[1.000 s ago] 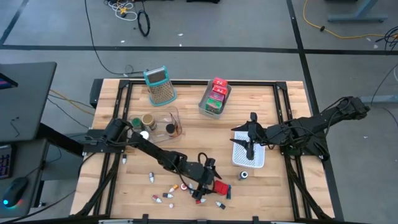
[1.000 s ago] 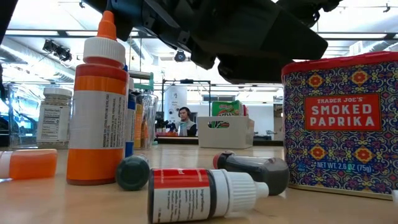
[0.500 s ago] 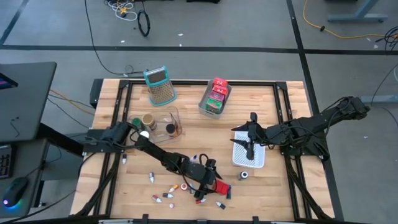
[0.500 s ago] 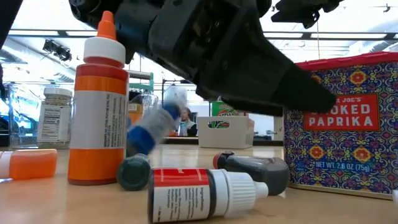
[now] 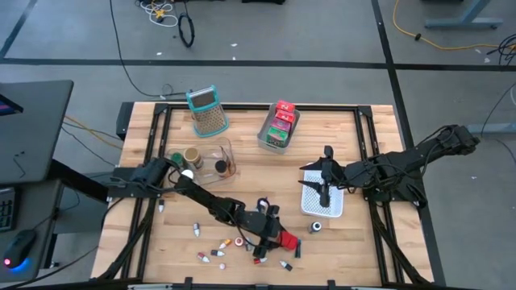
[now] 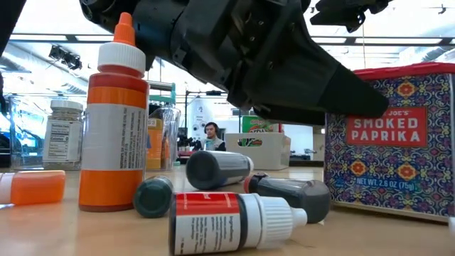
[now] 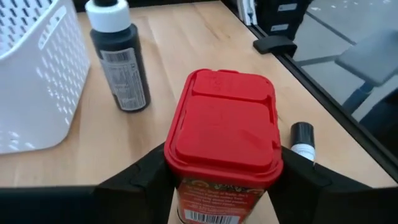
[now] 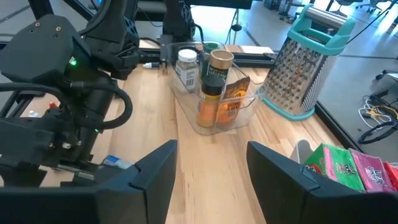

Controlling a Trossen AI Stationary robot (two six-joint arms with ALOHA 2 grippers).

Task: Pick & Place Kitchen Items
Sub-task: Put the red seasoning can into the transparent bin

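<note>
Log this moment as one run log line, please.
left gripper: closing around red-lidded paprika tin, near front edge | right gripper: open, waiting over white basket | grip: not confirmed

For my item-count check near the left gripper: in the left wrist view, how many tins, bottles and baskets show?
red-lidded tin: 1
bottles: 2 (upright black bottle with white cap; small bottle with black cap, lying down)
white basket: 1
Total: 4
</note>
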